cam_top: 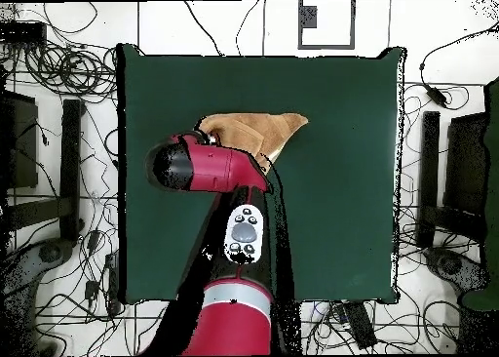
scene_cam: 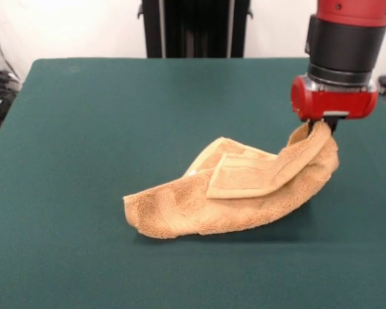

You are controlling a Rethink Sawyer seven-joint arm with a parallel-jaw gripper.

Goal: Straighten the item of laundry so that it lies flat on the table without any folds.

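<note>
Folded towel (scene_cam: 235, 193) corner pinched up in tool (scene_cam: 321, 124)

Desk (scene_cam: 83, 129): we see a dark green cloth surface.
On desk: we see one golden-tan towel (scene_cam: 199, 209), crumpled, lying folded.

Arm (scene_cam: 343, 45): glossy red shell, black cylindrical collar with a silver ring, red wrist block. Overhead, a white oval pad with grey buttons sits on the black link.

The towel (scene_cam: 231, 193) lies folded on the table (scene_cam: 83, 141), one corner raised beneath the gripper (scene_cam: 323, 123).
</note>
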